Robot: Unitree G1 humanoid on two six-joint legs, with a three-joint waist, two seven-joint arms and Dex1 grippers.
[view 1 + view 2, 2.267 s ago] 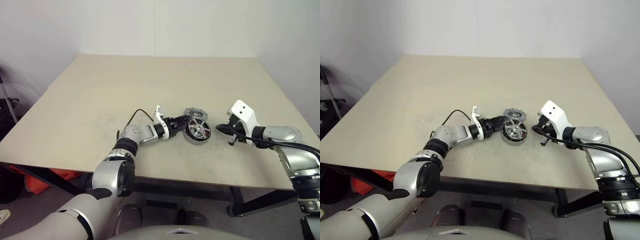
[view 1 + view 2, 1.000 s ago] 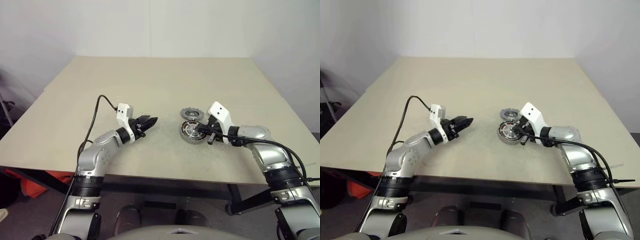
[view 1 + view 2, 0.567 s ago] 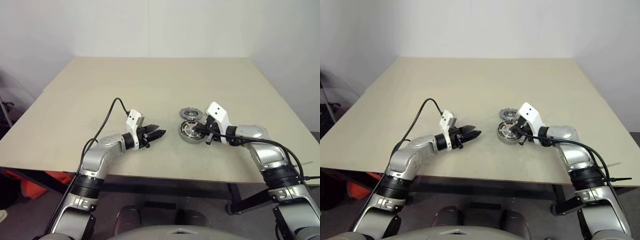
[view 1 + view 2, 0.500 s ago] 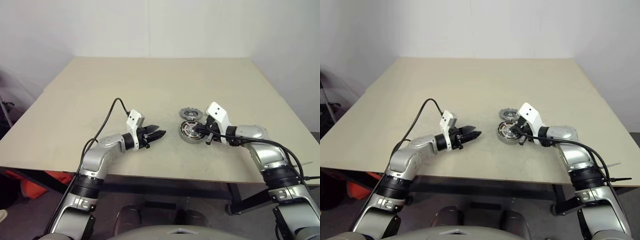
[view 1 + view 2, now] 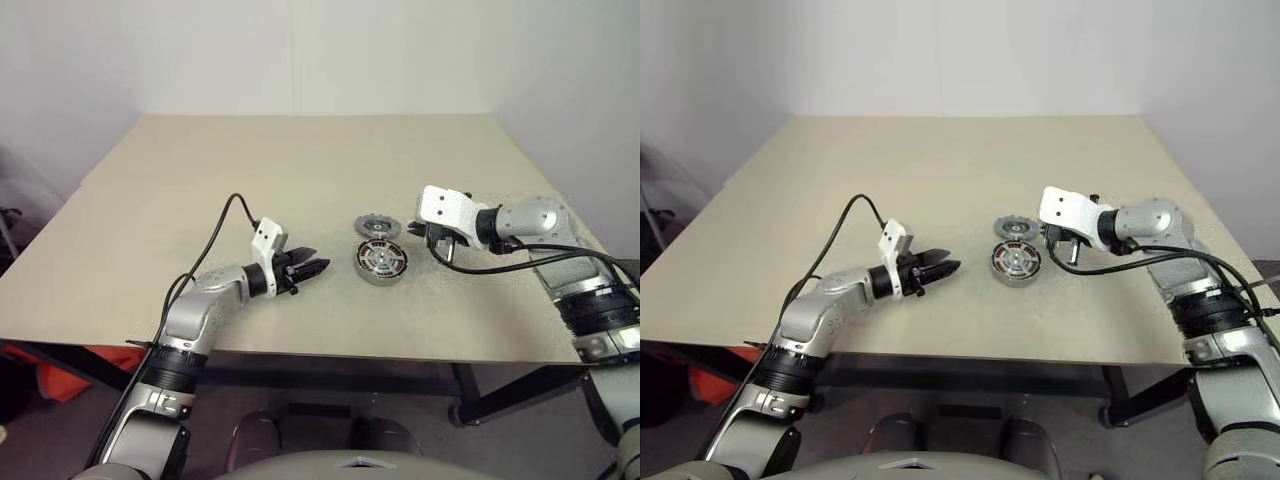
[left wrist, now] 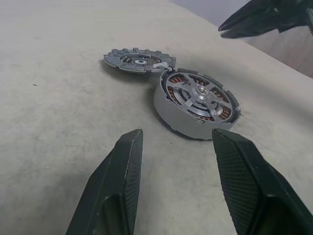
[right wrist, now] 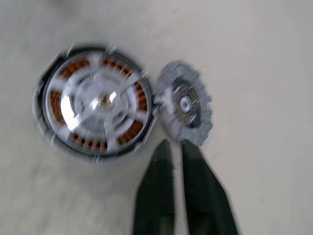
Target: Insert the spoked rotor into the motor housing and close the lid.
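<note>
The beige surface (image 5: 300,170) carries the motor housing (image 5: 381,262) near its middle, the spoked rotor (image 6: 199,94) seated inside. The lid (image 5: 377,226) lies tilted, touching the housing's far edge. Left gripper (image 5: 318,268) (fingers (image 6: 122,166) apart, empty) hovers left; right gripper (image 7: 177,147), blurred, fingers seemingly slightly parted, hangs above.

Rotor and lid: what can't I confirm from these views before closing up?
- Rotor seating: it sits inside the housing, but fully down or not is unclear; right wrist view blurred, head views too small.
- Right gripper height over the lid: right wrist view looks straight down.
</note>
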